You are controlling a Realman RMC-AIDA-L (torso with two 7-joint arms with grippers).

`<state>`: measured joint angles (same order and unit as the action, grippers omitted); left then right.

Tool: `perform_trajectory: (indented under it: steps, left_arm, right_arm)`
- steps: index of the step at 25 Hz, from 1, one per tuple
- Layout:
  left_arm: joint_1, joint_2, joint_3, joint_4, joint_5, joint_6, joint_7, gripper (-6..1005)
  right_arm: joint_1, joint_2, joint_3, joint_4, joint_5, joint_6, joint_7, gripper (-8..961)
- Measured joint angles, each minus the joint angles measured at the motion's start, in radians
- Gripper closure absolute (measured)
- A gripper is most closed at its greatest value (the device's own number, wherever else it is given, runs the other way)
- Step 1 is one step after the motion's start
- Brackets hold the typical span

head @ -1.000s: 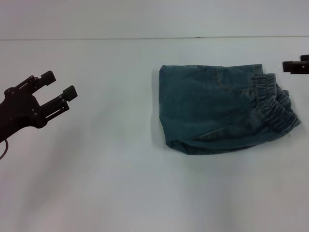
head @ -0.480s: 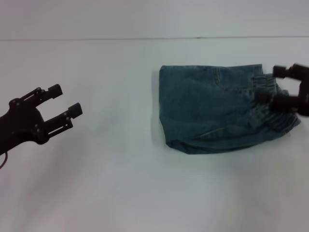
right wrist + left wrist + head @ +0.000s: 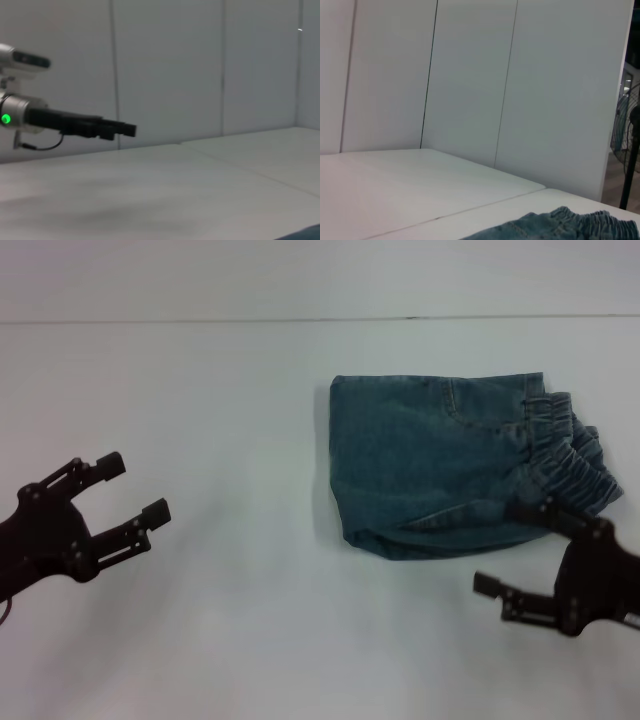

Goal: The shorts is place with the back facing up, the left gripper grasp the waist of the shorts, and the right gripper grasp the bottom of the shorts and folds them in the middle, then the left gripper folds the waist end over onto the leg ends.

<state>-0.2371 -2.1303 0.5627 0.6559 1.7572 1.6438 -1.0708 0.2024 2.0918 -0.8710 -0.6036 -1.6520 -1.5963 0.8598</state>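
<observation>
White bench (image 3: 250, 620) fills the head view, pale panelled wall behind it. Denim shorts (image 3: 450, 465) lie right of centre, already doubled into a compact block: smooth folded edge on the side toward the robot's left, elastic waistband (image 3: 565, 445) bunched at the far right, stacked over the leg ends. Judged from that, both folds look done, or close to it.

Left claw (image 3: 125, 495) hovers low at the left, well apart from the shorts, fingers spread, holding nothing. Right claw (image 3: 515, 550) hovers at the lower right, just beside the near right corner of the shorts, fingers spread wide, also empty. One upper finger (image 3: 545, 512) overlaps the denim edge in the head view; it's above the cloth, not touching it.

Left wrist view shows only the far bench, the wall, a fan at the right edge and a strip of the shorts (image 3: 560, 227) with the gathered waistband. Right wrist view shows the left arm's claw (image 3: 107, 129) across the bench.

Risks from here:
- If the right claw comes down near the waistband corner, a sideways move could snag the elastic and drag the top layer off, undoing the fold.
- Waistband is rumpled and not flush with the layer under it; a nudge may let it slide.
- If a re-grasp is attempted, the stacked layers are thick, so a pinch may catch only the top one.
</observation>
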Motion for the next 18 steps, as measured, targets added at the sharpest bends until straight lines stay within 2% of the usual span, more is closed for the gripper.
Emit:
perform_trajectory:
  steps: [7, 11, 18]
  left_arm:
    - [0.029, 0.002, -0.005, -0.045, 0.027, 0.045, 0.078, 140]
    - [0.018, 0.004, -0.006, -0.048, 0.093, 0.081, 0.085, 140]
    - [0.028, 0.010, -0.020, -0.041, 0.128, 0.087, 0.088, 140]
  right_arm:
    - [0.033, -0.002, -0.002, 0.143, -0.025, -0.006, -0.203, 22]
    - [0.060, -0.004, -0.008, 0.172, -0.029, -0.009, -0.215, 22]
    - [0.072, -0.005, -0.007, 0.181, -0.048, -0.008, -0.213, 22]
